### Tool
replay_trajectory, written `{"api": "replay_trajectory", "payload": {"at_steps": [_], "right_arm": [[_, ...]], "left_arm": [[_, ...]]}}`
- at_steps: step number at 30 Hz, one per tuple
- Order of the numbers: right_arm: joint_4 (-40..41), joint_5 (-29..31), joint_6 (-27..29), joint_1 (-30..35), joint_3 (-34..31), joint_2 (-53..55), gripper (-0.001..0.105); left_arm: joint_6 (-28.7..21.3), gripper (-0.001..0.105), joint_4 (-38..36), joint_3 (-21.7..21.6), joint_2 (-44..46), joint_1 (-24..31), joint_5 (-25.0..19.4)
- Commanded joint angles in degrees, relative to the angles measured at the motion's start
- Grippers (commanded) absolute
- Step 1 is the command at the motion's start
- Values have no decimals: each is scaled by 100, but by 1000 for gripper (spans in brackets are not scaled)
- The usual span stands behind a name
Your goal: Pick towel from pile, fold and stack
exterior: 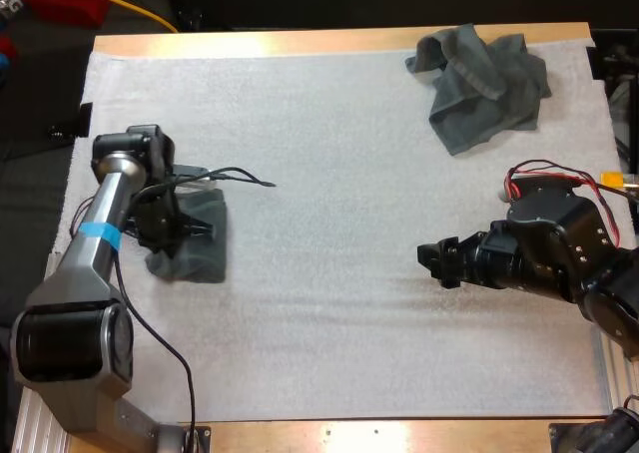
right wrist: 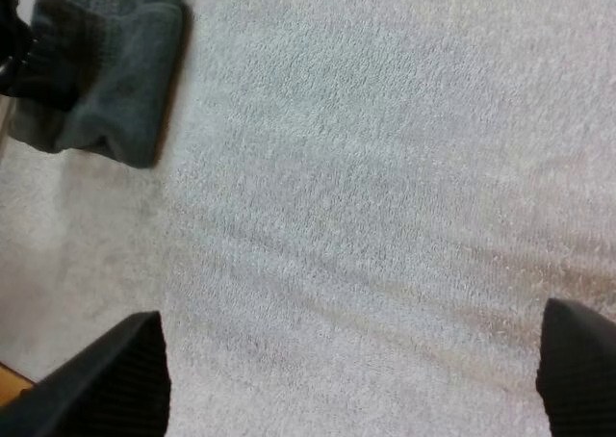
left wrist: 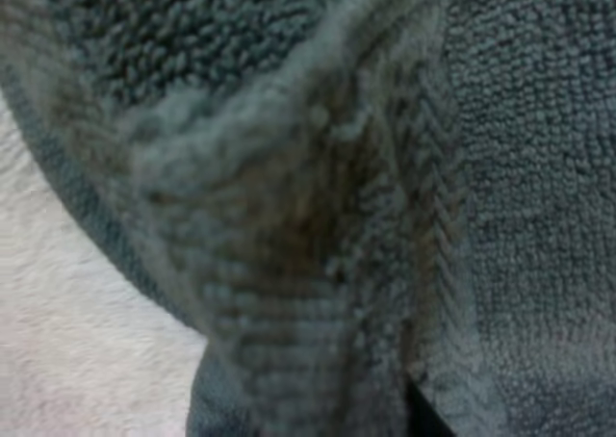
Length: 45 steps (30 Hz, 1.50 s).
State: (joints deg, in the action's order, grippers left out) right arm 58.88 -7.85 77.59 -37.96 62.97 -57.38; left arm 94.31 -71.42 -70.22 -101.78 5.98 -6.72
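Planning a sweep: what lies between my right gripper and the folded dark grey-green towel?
Bare white mat alone separates the right gripper from the folded dark grey-green towel, per high view.

The left gripper [exterior: 188, 228] points straight down at the left side of the white mat [exterior: 329, 174]. The right gripper [exterior: 430, 260] hovers over the mat's right half, fingers [right wrist: 106, 379] standing wide apart.

One crumpled towel [exterior: 484, 84], perhaps one stack [exterior: 200, 241]

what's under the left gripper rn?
The folded towel lies under the left gripper, on the white mat; the left wrist view looks straight onto its fabric. The towel covers the mat beneath, and the arm hides where the gripper meets it.
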Motion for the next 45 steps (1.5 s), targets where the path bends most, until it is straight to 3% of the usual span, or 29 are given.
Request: {"api": "replay_trajectory", "payload": {"at_steps": [1,8,11,14,16,17,19,24,26,31,37,40,45], "right_arm": [[8,16,69,-2,23,27,75],[8,16,69,-2,23,27,75],[8,16,69,-2,23,27,75],[8,16,69,-2,23,27,75],[8,16,69,-2,23,27,75],[8,16,69,-2,23,27,75],[8,-1,69,-2,23,27,75],[8,-4,69,-2,23,27,75],[8,-4,69,-2,23,27,75],[8,-4,69,-2,23,27,75],[8,-4,69,-2,23,27,75],[8,-4,69,-2,23,27,75],[8,-4,69,-2,23,27,75]], "left_arm": [[18,0,42,-33,74,43,-11],[-81,3,155,-33,74,89,2],[-146,20,196,-33,74,89,2],[-145,45,208,-33,74,89,-60],[-122,62,226,-33,74,89,-422],[-106,65,226,-47,74,89,-547],[-31,67,208,-114,74,89,-996],[-28,67,100,-403,198,89,-1319],[37,67,8,-513,293,89,-1241],[90,67,-132,-541,639,89,-132],[144,67,-457,-427,683,89,537],[144,67,-244,-148,683,89,775],[144,67,171,312,584,89,788]]}}
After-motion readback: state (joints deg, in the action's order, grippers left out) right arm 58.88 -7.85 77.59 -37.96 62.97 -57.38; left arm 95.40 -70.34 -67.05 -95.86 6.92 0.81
